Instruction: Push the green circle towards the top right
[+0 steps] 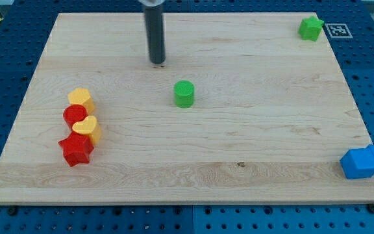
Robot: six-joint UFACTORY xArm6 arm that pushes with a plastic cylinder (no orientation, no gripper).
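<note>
Robotics lab bench, wooden board [193,156] on blue perforated table [5,71], fiducial marker [336,30]

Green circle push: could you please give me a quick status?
My tip up-left of green circle, apart. Circle mid-board, untouched. Path toward top right clear; green star sits at that corner.

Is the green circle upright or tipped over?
Upright: the green circle shows its round flat top, sides straight down to the board. My tip is up-left, apart.
</note>
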